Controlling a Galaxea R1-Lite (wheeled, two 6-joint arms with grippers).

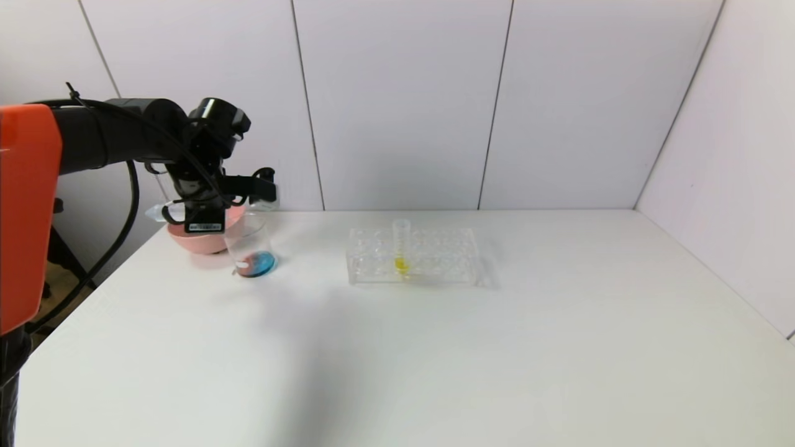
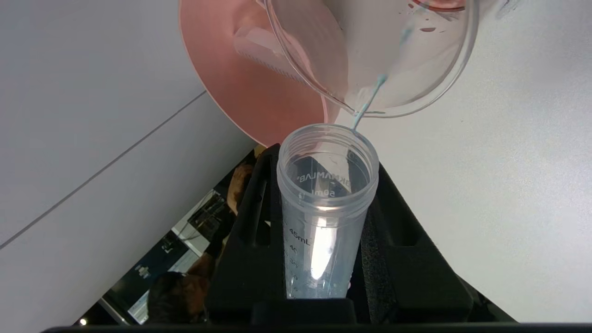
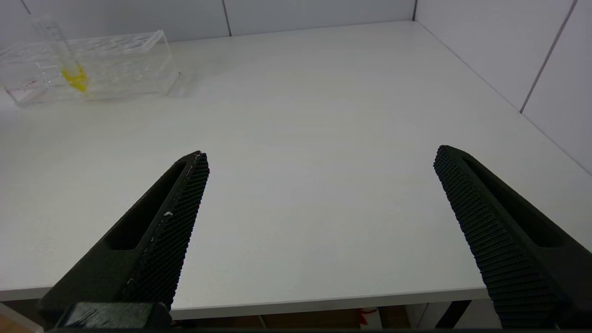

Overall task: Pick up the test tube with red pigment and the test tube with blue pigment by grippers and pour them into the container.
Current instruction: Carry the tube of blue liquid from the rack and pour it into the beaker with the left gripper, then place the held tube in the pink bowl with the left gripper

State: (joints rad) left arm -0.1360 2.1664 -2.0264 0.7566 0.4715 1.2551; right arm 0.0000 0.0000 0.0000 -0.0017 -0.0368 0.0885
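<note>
A blue thread from the tube point(image 2: 323, 217) clamped in the left end effector point(image 2: 323, 259) runs down into the beaker point(image 2: 393, 92).

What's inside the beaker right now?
The container holds blue and red-pink liquid pooled at its bottom. A thin blue thread runs from the test tube with blue pigment, clamped in the left gripper.

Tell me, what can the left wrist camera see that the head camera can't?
Only the left wrist view shows a thin blue trickle running from the tube with blue pigment, squeezed between the left gripper's fingers, into the container. Only the head view shows the clear rack with the yellow tube. Both show the pink bowl and white table.
</note>
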